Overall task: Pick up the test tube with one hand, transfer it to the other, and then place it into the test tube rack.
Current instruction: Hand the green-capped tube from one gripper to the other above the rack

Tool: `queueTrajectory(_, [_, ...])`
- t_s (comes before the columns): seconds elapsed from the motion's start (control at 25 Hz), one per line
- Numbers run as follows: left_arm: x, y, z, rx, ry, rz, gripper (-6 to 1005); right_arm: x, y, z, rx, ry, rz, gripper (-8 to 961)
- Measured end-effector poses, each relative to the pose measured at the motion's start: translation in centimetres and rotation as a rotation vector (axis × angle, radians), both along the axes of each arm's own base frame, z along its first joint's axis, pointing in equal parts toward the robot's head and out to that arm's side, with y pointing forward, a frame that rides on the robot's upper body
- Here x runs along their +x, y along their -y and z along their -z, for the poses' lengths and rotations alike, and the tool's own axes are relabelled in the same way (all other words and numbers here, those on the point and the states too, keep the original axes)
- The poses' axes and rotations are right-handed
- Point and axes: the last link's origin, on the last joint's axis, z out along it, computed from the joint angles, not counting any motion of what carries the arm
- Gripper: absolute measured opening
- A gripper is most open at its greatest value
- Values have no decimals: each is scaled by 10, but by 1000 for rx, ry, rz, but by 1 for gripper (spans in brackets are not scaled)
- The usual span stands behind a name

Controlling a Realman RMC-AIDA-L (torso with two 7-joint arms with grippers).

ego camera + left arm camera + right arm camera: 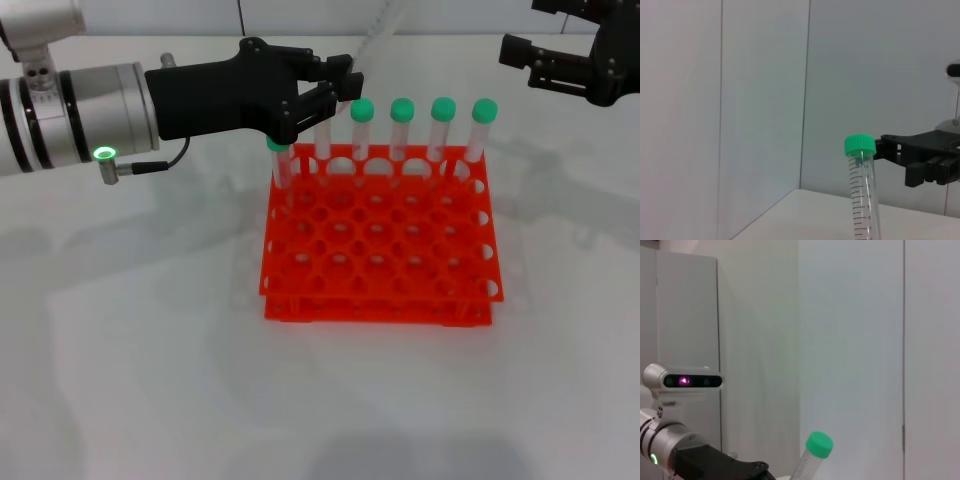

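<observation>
- Standing on the white surface (130,350), the bright orange-red plastic rack (380,240) with its grid of round holes carries six clear tubes with green screw caps, all in its far row.
- Four caps show plainly; a seventh tube, out of the rack, rises between the left gripper's (335,88) fingers, which look clamped on it above the rack's far left corner.
- The fifth and sixth tubes sit lower beside it.
- The right gripper (535,62) hovers beyond the rack's far right corner, fingers apart.

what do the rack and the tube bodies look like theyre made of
Test tube rack: likely moulded plastic, bright orange-red with a slight sheen. Tube: clear, probably plastic, since its printed scale marks show against the see-through wall; green cap opaque and ribbed.
</observation>
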Motion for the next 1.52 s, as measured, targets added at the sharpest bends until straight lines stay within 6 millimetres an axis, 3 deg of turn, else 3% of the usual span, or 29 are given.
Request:
queueTrajectory(1.0, [-1, 1, -3, -5, -1, 9, 181, -42, -18, 26, -100, -54, -82, 739])
queueTrajectory(1.52, [0, 1, -2, -7, 1, 10, 181, -53, -23, 30, -119, -64, -103, 738])
